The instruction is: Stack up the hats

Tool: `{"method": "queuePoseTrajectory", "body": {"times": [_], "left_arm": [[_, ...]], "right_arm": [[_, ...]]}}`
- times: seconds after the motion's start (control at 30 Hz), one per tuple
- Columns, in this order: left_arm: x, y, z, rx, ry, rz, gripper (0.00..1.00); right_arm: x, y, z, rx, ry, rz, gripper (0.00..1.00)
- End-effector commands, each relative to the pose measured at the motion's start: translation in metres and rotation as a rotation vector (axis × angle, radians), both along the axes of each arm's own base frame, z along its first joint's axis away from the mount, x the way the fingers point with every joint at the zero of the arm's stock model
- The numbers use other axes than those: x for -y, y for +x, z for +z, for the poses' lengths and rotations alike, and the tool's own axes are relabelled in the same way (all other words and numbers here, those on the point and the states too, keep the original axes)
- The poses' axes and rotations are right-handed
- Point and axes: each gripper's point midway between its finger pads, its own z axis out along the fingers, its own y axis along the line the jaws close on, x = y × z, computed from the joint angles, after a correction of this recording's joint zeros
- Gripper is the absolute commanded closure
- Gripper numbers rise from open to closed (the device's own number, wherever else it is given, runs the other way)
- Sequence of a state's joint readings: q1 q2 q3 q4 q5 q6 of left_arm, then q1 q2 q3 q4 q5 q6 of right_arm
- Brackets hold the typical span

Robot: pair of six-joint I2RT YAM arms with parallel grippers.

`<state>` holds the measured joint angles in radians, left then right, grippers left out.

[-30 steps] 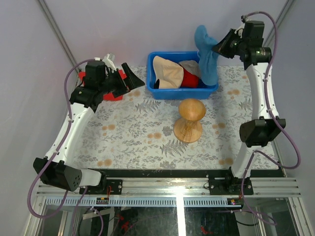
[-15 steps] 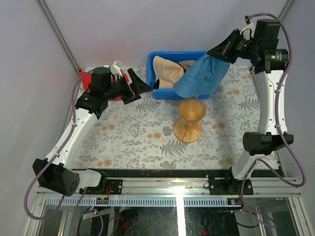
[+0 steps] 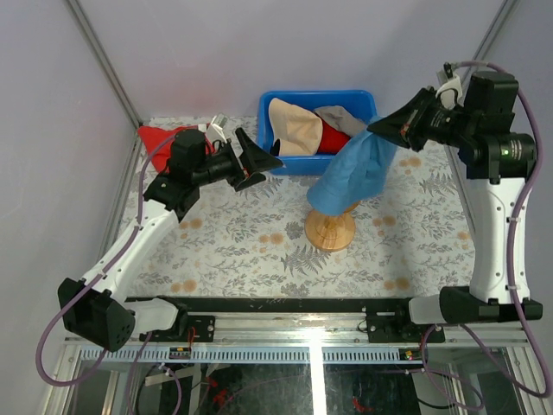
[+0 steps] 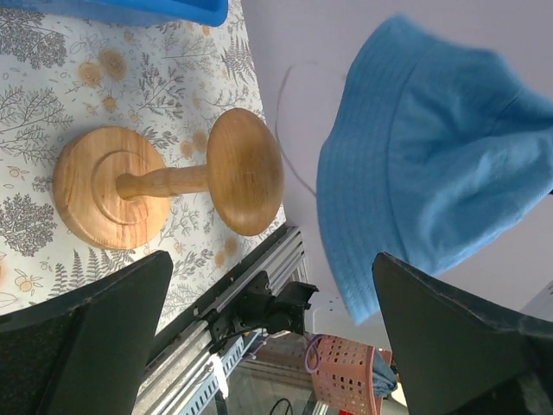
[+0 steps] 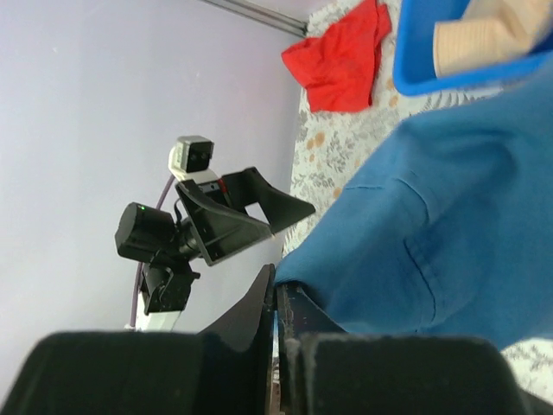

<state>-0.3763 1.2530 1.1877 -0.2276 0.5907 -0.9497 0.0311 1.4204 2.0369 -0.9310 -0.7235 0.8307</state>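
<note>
Seen from the near edge outward, the floral-print counter point(image 3: 225, 246) first carries the mushroom-shaped turned-wood stand point(image 3: 330, 232). It stands upright a little toward 3 o'clock of the counter's middle, with its round base plain from above and its cap covered in that view by the soft blue fabric bucket hat point(image 3: 356, 169). The left wrist camera shows a gap between the hat's brim and the cap, so the hat hangs just above the stand and apart from it, brim lowest. At 2 o'clock of the stand, the right gripper point(image 3: 376, 130) has its jaws pinched tight on a fold of fabric at the hat's high end. At 10 o'clock of the stand, the left gripper point(image 3: 263, 151) hangs over the counter with its jaws spread wide and holding nothing, aimed toward 3 o'clock at hat and stand. Farther back, at 12 o'clock, sits the rectangular blue plastic bin point(image 3: 315, 93). It holds the peach-beige fabric hat point(image 3: 292, 128) on its 9 o'clock side, the red fabric hat point(image 3: 333, 141) partly beneath that one, and the grey-khaki fabric hat point(image 3: 341, 117) toward 2 o'clock. At the far 10 o'clock corner lies the flat red cloth point(image 3: 160, 138), partly hidden behind the left arm.
</note>
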Motion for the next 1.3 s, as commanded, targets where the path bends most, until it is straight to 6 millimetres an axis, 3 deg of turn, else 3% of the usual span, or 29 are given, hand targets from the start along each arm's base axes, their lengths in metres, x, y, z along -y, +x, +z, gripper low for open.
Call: {"method": "queuePoseTrajectory", "body": {"times": [0.0,0.17,0.27,0.37,0.5,0.6,0.93,1.13,1.27], "left_arm": [[0.004,-0.010,0.007,0.050,-0.041,-0.057,0.00],[0.003,-0.020,-0.004,0.048,-0.027,-0.097,0.00],[0.002,-0.027,-0.013,0.044,-0.011,-0.117,0.00],[0.000,-0.034,-0.023,0.035,0.005,-0.135,0.00],[-0.005,-0.039,-0.032,0.028,0.025,-0.151,0.00],[-0.008,-0.039,-0.036,0.019,0.024,-0.157,0.00],[-0.012,-0.023,-0.042,0.001,0.035,-0.145,0.00],[-0.014,-0.020,-0.057,-0.025,0.044,-0.131,0.00],[-0.015,-0.019,-0.062,-0.035,0.051,-0.121,0.00]], "right_arm": [[-0.005,-0.024,-0.014,-0.052,0.029,0.000,1.00],[-0.018,-0.037,-0.061,-0.124,0.049,-0.019,1.00],[-0.028,-0.038,-0.074,-0.131,0.072,-0.035,1.00],[-0.033,-0.037,-0.067,-0.097,0.077,-0.055,1.00],[-0.028,-0.033,-0.037,-0.034,0.062,-0.088,1.00],[-0.027,-0.030,-0.034,-0.051,0.025,-0.089,1.00],[-0.033,-0.029,-0.144,-0.308,-0.065,-0.054,1.00],[-0.035,-0.033,-0.181,-0.379,-0.124,-0.024,1.00],[-0.033,-0.035,-0.192,-0.393,-0.160,-0.010,0.99]]}}
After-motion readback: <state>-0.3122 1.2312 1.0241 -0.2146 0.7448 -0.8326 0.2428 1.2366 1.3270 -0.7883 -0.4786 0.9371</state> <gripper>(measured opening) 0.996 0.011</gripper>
